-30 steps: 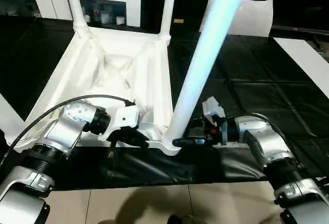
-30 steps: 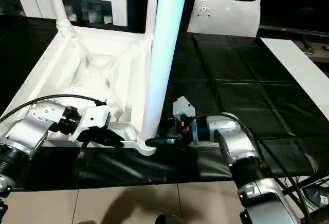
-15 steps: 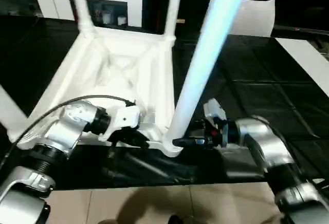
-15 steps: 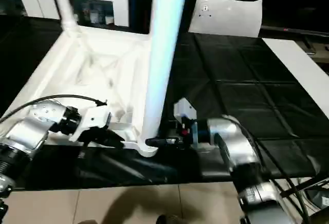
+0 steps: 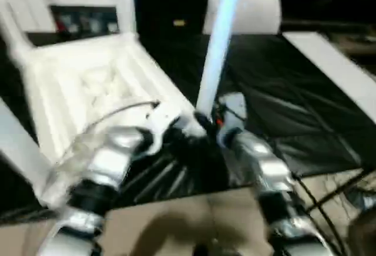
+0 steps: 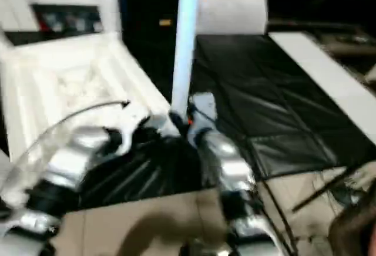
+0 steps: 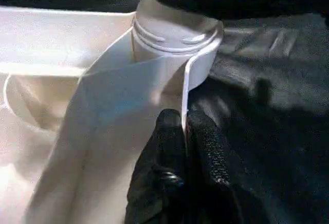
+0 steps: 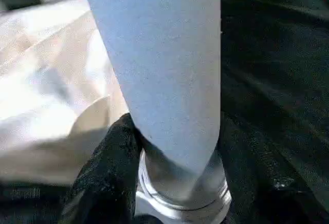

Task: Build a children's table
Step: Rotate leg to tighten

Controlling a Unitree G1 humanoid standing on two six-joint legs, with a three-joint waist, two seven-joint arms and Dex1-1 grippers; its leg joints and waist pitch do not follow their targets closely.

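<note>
Both jaws clamped: your left gripper pinched the tabletop rim beside the corner socket to steady it | right gripper hugged the leg base there, likely seating it.

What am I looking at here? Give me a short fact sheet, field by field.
Object being built: children's table, its tabletop lying underside up on a black mat
Leg in work: a white leg standing in the near corner socket
Right hand: closed around that leg just above the socket
Left hand: pinching the thin rim of the tabletop beside the socket
Nearby: a white thin curved panel and a flat white strip on the mat
</note>
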